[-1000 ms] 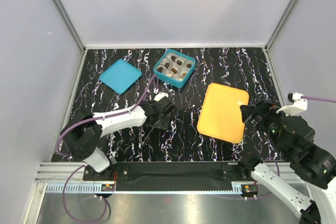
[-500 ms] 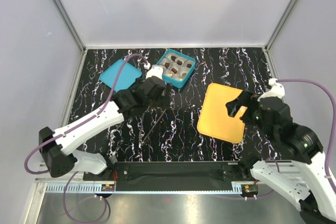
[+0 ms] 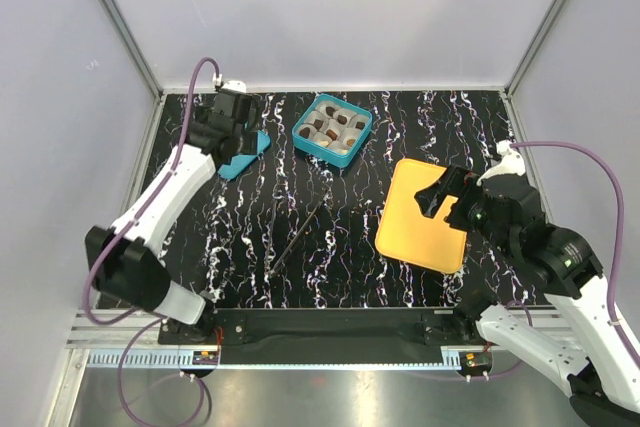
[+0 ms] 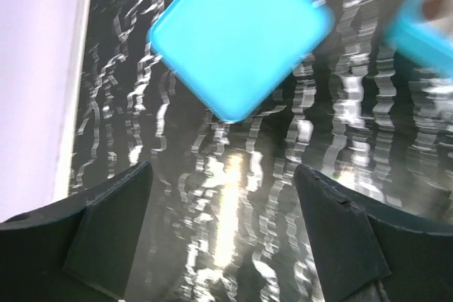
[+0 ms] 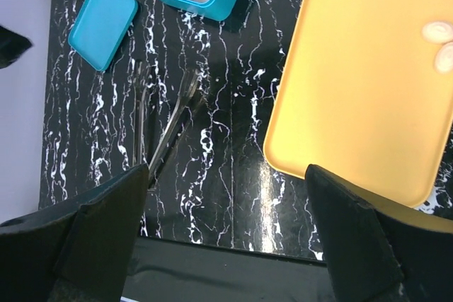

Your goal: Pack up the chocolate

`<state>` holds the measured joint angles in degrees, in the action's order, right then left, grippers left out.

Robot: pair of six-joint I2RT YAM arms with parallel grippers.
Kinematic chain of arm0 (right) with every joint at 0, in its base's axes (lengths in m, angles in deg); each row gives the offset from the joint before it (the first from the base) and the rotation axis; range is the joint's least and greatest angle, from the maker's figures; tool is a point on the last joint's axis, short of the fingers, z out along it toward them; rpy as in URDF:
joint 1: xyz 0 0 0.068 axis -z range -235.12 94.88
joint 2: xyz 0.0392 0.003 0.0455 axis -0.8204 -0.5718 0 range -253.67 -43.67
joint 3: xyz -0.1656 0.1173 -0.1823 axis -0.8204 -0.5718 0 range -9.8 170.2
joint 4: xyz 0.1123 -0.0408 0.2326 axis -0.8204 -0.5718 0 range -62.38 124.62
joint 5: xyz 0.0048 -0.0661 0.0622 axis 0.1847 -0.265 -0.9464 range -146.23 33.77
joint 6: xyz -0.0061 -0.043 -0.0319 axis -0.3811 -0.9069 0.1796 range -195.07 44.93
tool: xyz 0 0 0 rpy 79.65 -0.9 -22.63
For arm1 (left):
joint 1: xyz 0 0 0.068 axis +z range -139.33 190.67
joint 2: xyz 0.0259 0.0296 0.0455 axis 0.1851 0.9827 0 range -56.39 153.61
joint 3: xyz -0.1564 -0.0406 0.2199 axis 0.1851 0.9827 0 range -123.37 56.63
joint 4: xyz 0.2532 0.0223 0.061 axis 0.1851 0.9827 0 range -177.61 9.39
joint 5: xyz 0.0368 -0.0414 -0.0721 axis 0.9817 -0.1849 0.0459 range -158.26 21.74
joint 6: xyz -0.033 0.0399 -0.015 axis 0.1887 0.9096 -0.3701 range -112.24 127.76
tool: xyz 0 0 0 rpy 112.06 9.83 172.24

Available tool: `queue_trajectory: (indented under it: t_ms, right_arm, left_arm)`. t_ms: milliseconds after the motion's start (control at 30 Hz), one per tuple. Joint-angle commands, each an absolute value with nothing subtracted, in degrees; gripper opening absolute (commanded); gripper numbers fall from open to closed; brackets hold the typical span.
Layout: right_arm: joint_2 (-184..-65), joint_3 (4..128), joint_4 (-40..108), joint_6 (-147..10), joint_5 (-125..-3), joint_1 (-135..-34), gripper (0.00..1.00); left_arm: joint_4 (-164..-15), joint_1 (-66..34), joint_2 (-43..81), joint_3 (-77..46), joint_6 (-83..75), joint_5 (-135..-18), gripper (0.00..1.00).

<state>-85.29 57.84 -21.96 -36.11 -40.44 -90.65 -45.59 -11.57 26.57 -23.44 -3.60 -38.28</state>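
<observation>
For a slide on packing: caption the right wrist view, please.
Right fingers open above a yellow tray holding two cream chocolates, with tongs, teal box and lid alongside.

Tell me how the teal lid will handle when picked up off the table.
The teal lid looks like a thin, rigid plastic slab, so it is probably light and stiff. It lies flat on the table, so a push would likely slide it rather than tip it. Its smooth face may slip in the open left gripper.

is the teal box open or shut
Open: the lid lies flat, apart from the box, and chocolate pieces show inside.
</observation>
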Motion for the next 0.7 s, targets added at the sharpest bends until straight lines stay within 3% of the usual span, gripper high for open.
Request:
queue_trajectory:
  t_ms: [0,267,667]
  right_arm:
    - [-84.63,56.65,-17.16,-37.54,-41.82,-90.98,1.0]
    - [-83.22,55.42,-14.52,-38.42,-42.87,-90.89,1.0]
    - [-82.43,53.83,-13.46,-39.47,-41.46,-90.98,1.0]
  left_arm:
    - [-49.99,-8.06,32.71,-24.84,3.26,-42.32,0.86]
    - [-54.83,-3.14,45.64,-27.21,7.31,-47.76,0.79]
    - [-56.06,-1.37,52.24,-29.6,14.87,-54.09,0.79]
